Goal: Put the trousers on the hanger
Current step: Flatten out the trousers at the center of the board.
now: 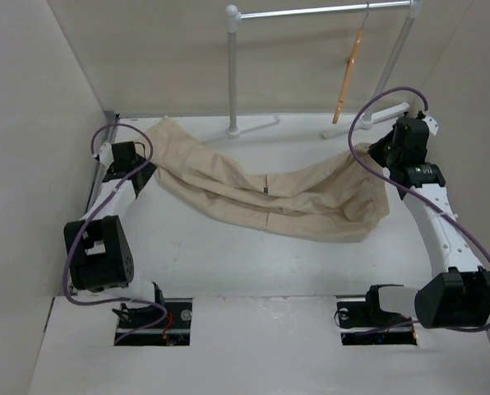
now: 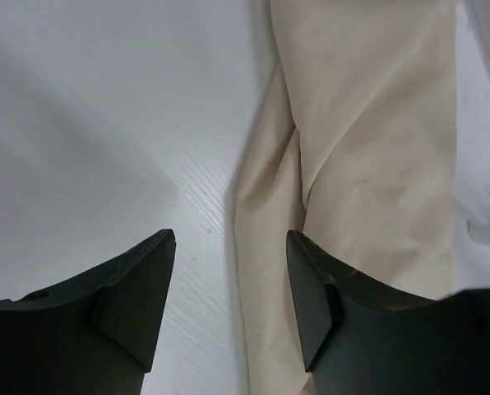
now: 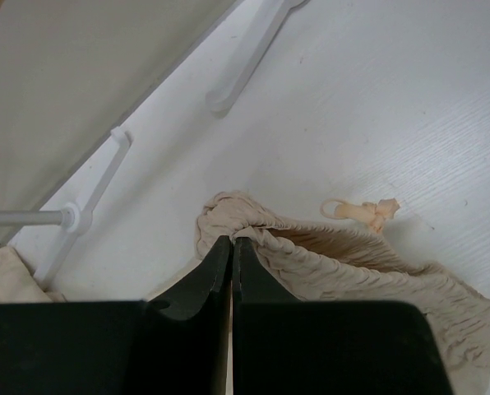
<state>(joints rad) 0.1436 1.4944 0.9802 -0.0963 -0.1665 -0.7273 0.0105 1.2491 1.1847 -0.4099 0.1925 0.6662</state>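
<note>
- The trousers (image 1: 261,193) lay spread across the white table (image 1: 253,263), from the left arm to the right arm.
- The right gripper (image 3: 232,240) was pinched tight on the bunched waist end of the trousers.
- The left gripper (image 2: 228,239) was spread wide at the edge of a trouser leg, holding nothing.
- The hanger (image 1: 349,78) hung on the white rack (image 1: 311,11) at the back, well apart from the trousers.

Left pincer (image 2: 228,247) spread, right pincer (image 3: 232,243) closed.

White arms (image 1: 432,222), black joints (image 1: 99,251), purple cables (image 1: 352,123) (looped)
</note>
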